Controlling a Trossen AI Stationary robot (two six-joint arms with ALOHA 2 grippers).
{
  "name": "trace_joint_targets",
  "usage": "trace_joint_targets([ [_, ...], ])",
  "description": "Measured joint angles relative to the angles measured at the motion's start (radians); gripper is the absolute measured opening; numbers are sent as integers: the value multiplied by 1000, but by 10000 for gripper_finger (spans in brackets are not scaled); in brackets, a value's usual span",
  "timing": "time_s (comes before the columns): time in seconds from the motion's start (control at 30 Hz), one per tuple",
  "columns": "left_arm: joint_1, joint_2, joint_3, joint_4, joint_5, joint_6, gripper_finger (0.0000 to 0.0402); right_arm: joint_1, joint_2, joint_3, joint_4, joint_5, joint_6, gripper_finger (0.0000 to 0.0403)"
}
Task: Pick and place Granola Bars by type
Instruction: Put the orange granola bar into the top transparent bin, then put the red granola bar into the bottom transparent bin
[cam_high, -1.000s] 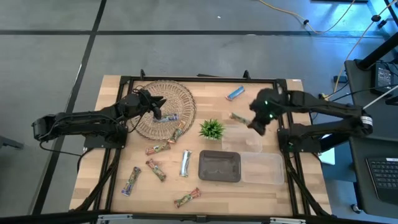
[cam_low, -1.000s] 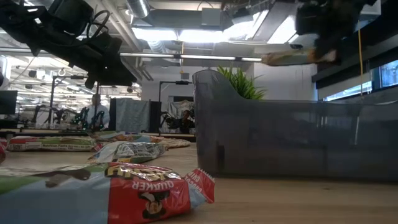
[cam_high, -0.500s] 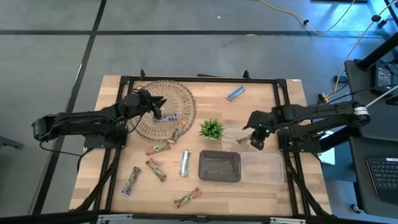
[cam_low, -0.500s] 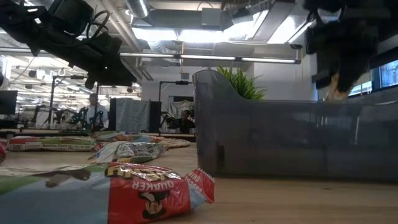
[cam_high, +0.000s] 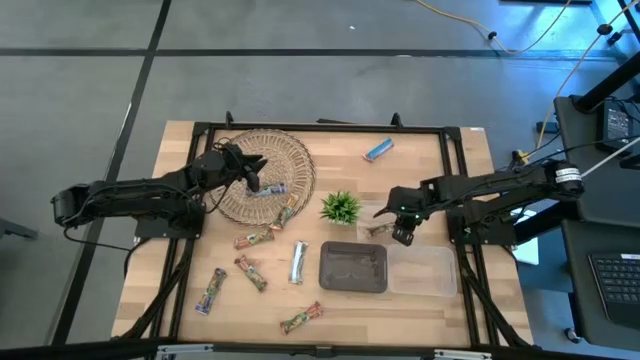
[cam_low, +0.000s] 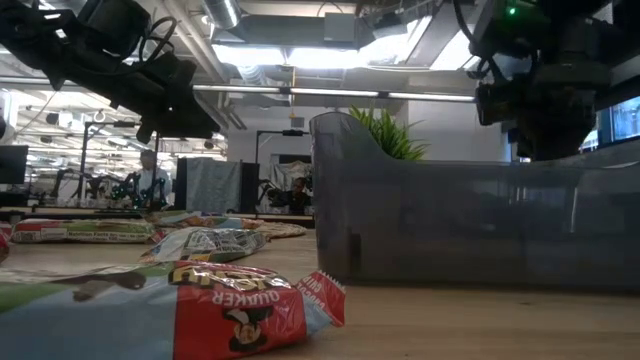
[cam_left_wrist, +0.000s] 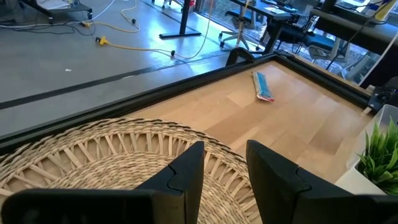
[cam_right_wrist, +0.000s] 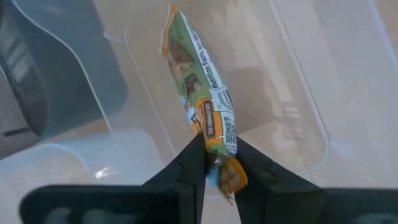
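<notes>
I have the right gripper (cam_right_wrist: 214, 163) clenched on one end of a green granola bar (cam_right_wrist: 202, 87), the rest of the bar reaching out past the fingertips into the clear plastic bin (cam_high: 400, 222) beside the small plant (cam_high: 341, 207). My left gripper (cam_left_wrist: 222, 165) hovers over the wicker basket (cam_left_wrist: 93, 155), jaws slightly apart and holding nothing. More bars lie scattered on the counter (cam_high: 190, 145).

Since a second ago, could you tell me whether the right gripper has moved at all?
Yes. In the high view the right gripper has shifted toward the small plant and the clear bin, carrying its green-wrapped bar.
</notes>
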Motion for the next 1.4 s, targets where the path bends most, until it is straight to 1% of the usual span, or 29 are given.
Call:
trace_joint_targets([
  [0.3,0,0,0,0,0,0,114,0,2,0,-3,-2,-4,68],
  [0.43,0,0,0,0,0,0,114,0,2,0,-5,-20,-4,73],
  [0.53,0,0,0,0,0,1,114,0,2,0,-5,-28,-4,88],
  [0.63,0,0,0,0,0,1,114,0,2,9,-23,-28,0,116],
  [0.77,0,0,0,0,0,1,114,-14,1,83,-80,-20,-22,154],
  [0.87,0,0,0,0,-1,2,114,-41,1,162,-120,-16,-73,171],
  [1.0,0,0,0,0,-1,2,114,-85,1,266,-117,-13,-240,180],
  [1.07,0,0,0,0,-1,2,114,-104,1,315,-117,22,-319,181],
  [1.1,0,0,0,0,-1,2,114,-114,1,338,-117,59,-342,181],
  [1.13,0,0,0,0,-1,2,114,-126,1,361,-118,109,-345,181],
  [1.23,0,0,0,0,-1,1,114,-176,0,425,-125,305,-326,181],
  [1.3,0,0,0,0,0,2,114,-220,0,462,-129,402,-317,181],
  [1.33,0,0,0,0,0,2,114,-245,0,481,-129,426,-312,181],
  [1.4,0,0,0,0,-1,1,114,-304,4,516,-127,420,-305,181],
])
